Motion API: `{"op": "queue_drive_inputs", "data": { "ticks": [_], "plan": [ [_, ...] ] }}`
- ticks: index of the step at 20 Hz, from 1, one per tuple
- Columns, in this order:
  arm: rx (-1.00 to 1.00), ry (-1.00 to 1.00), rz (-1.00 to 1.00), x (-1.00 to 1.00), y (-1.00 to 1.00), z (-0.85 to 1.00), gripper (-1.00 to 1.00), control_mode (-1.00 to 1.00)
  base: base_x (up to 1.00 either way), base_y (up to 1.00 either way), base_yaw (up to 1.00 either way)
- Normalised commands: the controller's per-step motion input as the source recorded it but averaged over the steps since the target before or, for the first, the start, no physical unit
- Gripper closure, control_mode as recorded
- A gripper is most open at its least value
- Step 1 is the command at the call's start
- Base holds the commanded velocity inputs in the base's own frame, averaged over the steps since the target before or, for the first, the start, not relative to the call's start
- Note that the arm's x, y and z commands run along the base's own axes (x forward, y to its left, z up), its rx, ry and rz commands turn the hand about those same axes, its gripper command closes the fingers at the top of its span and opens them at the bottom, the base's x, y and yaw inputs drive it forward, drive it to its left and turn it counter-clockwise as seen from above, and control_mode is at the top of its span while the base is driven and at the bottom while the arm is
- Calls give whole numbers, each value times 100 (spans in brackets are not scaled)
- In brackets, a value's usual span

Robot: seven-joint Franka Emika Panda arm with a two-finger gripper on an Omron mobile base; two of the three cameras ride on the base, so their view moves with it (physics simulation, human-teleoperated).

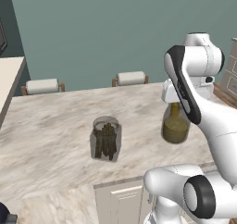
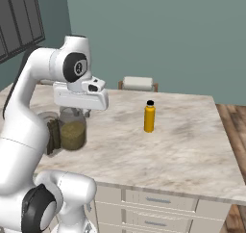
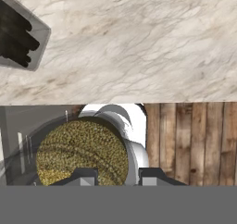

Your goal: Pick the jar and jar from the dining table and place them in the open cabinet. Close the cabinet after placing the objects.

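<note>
Gripper [image 3: 113,177] closed on the olive-filled jar [image 1: 176,126], lifted above the dining table [image 1: 55,144]; stick-filled jar [image 1: 106,138] standing on the marbled top. Both placements and cabinet closing pending.

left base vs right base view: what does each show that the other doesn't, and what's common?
Left base view: the jar of dark brown sticks in full, clear of the arm, and two chair backs behind the table.
Right base view: a yellow bottle with a black cap, and the drawer fronts under the table edge.
Both: the marbled dining table, and the gripper shut on the neck of the olive-green jar.
</note>
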Motion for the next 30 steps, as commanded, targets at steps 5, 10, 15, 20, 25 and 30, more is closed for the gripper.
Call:
{"op": "queue_drive_inputs", "data": {
  "ticks": [5, 10, 15, 20, 25, 30],
  "plan": [
    [0, 0, 0, 0, 0, 0, 100, 100, -32, -25, -4],
    [0, 0, 0, 0, 0, 0, 100, 100, -40, -43, -32],
    [0, 0, 0, 0, 0, 0, 100, 100, -32, -53, -47],
    [0, 0, 0, 0, 0, 0, 100, 100, -3, -45, -51],
    [0, 0, 0, 0, 0, 0, 100, 100, 0, -40, -51],
    [0, 0, 0, 0, 0, 0, 100, 100, 0, -37, -50]
  ]
}}
